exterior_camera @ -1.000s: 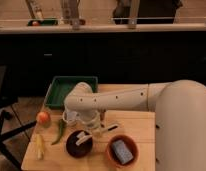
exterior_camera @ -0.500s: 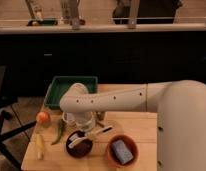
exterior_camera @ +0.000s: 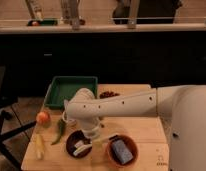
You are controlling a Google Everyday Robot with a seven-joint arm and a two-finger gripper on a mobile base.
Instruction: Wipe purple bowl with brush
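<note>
So here's where it's at. The gripper (exterior_camera: 91, 134) is down low at the end of the white arm, right over the far-right edge of the purple bowl (exterior_camera: 71, 140). It's shut and looks to have hold of the brush.

The brush (exterior_camera: 82, 148) is just below the gripper. Its pale head is down inside the purple bowl, and the handle runs off toward the orange bowl (exterior_camera: 110, 151) with its dark tip pointing that way. So the brush head looks to be where it needs to be.

My guess is the wipe is either just starting or in the middle. No way to say from this whether the bowl is clean. What's left, I'd say, is sweeping the head around the inside.

Other stuff: the orange bowl with the blue sponge (exterior_camera: 121, 151) is just picture-right of the gripper. A green tray (exterior_camera: 66, 93) is behind it, and an orange fruit (exterior_camera: 43, 117), a green pepper (exterior_camera: 58, 131) and something yellow (exterior_camera: 40, 146) sit off to its picture-left on the wooden table (exterior_camera: 146, 131).
</note>
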